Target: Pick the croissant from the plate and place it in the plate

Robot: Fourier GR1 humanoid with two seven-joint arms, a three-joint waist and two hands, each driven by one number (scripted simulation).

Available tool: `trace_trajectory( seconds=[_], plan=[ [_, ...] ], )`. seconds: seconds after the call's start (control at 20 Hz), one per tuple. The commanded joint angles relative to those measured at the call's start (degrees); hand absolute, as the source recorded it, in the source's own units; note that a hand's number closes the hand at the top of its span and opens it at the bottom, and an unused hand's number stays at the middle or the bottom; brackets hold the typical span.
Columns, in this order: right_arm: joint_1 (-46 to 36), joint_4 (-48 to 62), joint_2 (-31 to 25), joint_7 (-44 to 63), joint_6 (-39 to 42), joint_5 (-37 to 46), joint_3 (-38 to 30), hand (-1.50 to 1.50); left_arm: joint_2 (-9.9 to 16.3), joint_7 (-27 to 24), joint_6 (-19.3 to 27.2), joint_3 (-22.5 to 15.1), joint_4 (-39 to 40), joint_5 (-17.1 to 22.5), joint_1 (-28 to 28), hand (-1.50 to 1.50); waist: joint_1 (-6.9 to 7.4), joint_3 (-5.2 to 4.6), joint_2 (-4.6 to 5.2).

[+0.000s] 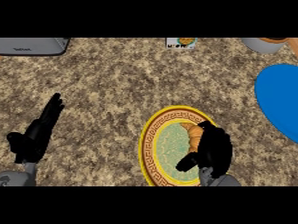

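Note:
A yellow-rimmed plate (152,131) with a green centre lies on the counter at lower middle. On it rests a golden croissant (192,134), partly covered by my right hand (214,146), whose fingers curl over its right side with the thumb low at the left. A blue plate (286,103) lies at the right edge, partly cut off. My left hand (38,131) rests at the left with straight fingers pointing up, holding nothing.
A grey appliance (25,45) stands at the back left. A small printed box (181,42) sits at the back middle, and a grey pot (267,44) at the back right. Wooden edges show at both far corners.

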Motion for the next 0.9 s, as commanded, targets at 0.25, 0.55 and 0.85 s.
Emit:
trace_trajectory(
  seconds=[0.25,0.55,0.85],
  plan=[
    [11.9,-10.0,-13.6,-5.8,-1.4,1.0,-3.7,1.5,-0.5,0.4,-0.1,2.5,-0.5,-0.2,0.8,0.0,-1.93,0.71,0.34],
    [20.1,-10.4,-30.2,-22.4,-6.9,-12.9,-22.8,1.5,0.7,-0.1,0.8,4.5,0.2,0.5,3.9,0.0,-6.75,1.1,-0.45],
    [27.8,-10.9,-40.0,-42.3,-9.4,-31.1,-38.1,1.5,0.1,-1.7,0.8,4.3,0.4,-0.1,4.3,0.0,-6.11,0.91,-0.21]
  ],
)
